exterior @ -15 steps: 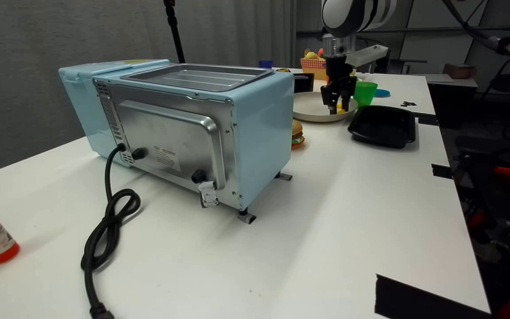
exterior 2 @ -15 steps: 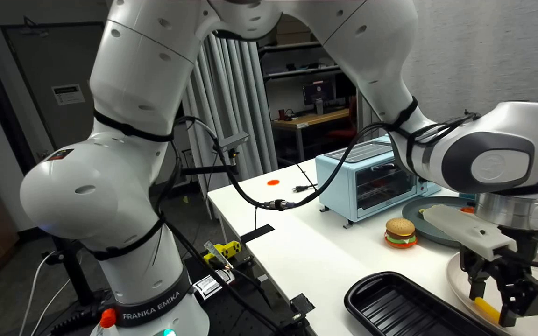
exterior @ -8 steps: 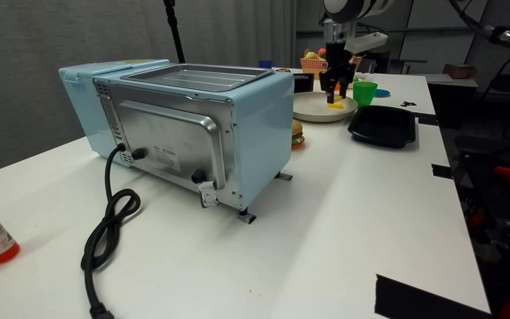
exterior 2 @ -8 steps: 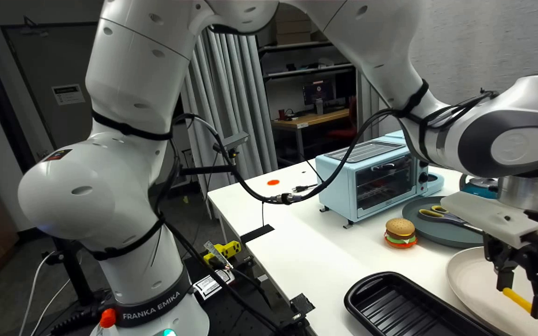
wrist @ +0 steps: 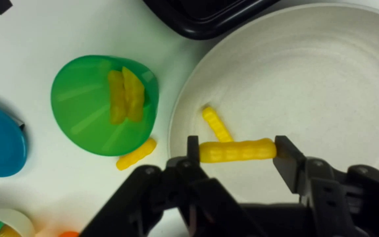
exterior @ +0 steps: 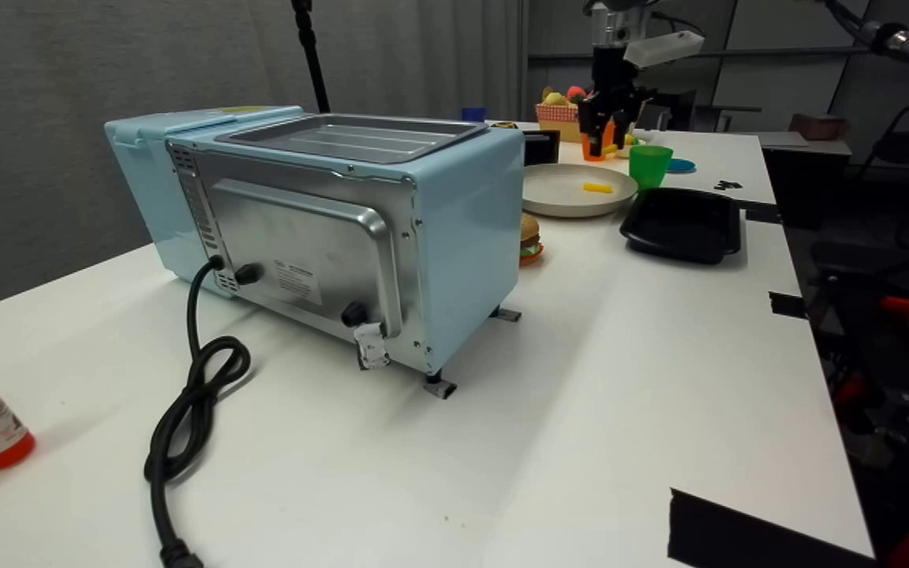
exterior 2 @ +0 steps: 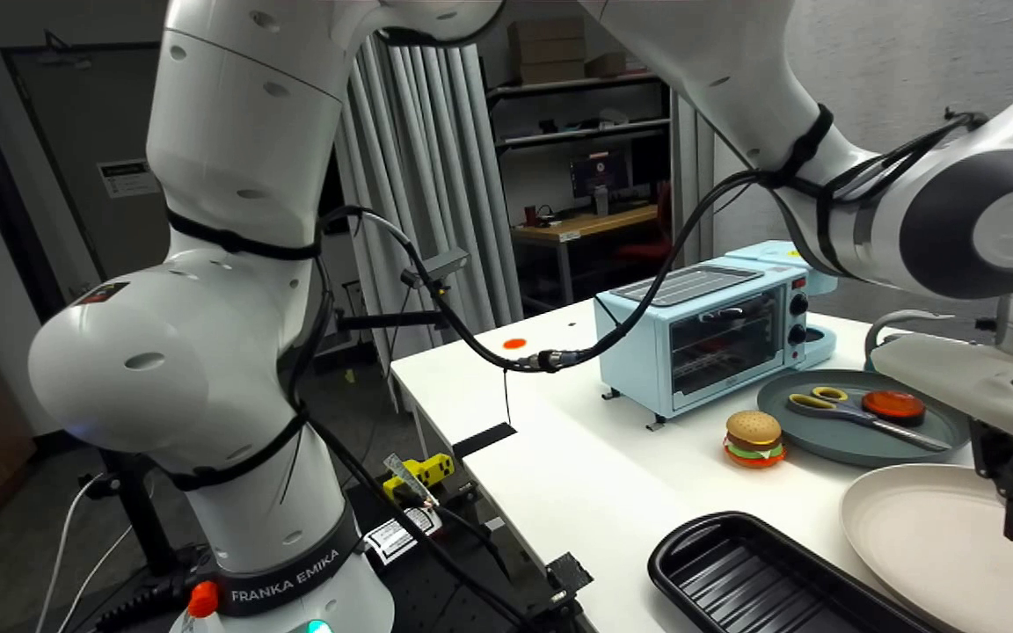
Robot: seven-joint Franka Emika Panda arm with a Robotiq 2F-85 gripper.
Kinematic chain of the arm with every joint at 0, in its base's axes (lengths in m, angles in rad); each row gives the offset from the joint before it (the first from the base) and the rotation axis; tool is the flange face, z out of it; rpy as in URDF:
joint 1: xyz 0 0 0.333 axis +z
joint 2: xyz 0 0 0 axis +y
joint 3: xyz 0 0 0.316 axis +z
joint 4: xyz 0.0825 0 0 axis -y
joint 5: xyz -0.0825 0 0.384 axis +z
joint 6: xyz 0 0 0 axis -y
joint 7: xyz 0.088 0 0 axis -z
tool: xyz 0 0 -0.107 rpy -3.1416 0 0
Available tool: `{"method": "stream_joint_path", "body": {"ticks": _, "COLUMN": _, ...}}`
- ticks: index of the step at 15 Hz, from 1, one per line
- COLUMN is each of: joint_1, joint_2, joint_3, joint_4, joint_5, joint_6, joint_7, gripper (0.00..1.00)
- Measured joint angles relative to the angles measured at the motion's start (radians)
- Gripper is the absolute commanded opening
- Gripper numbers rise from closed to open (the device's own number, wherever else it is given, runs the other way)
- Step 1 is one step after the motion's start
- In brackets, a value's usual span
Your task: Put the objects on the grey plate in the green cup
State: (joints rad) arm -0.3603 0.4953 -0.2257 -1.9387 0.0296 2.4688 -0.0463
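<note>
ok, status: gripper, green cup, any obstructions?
Gripper shut on yellow stick, clear of grey plate. Green cup: at least two sticks inside. One stick on plate, another on table beside cup. Path to cup looks unobstructed.

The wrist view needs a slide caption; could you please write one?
Gripper holding a yellow toy fry by its ends, clear of the grey plate; two more fries inside the green cup.

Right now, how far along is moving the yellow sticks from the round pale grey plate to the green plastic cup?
Done so far, apparently: two yellow sticks lie inside the bright green plastic cup. In hand: the gripper holds a third stick by its ends. Left: releasing it there, then moving a fourth stick from the pale grey plate. Another stick lies on the white table beside the cup; it may need moving too.
</note>
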Motion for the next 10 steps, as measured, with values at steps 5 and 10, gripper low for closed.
{"method": "stream_joint_path", "body": {"ticks": 5, "joint_1": -0.024, "joint_2": -0.013, "joint_3": -0.024, "joint_4": 0.002, "joint_5": 0.0, "joint_6": 0.0, "joint_7": 0.0, "gripper": 0.34}}
{"method": "stream_joint_path", "body": {"ticks": 10, "joint_1": -0.047, "joint_2": -0.013, "joint_3": -0.037, "joint_4": 0.003, "joint_5": 0.0, "joint_6": -0.002, "joint_7": 0.0, "gripper": 0.34}}
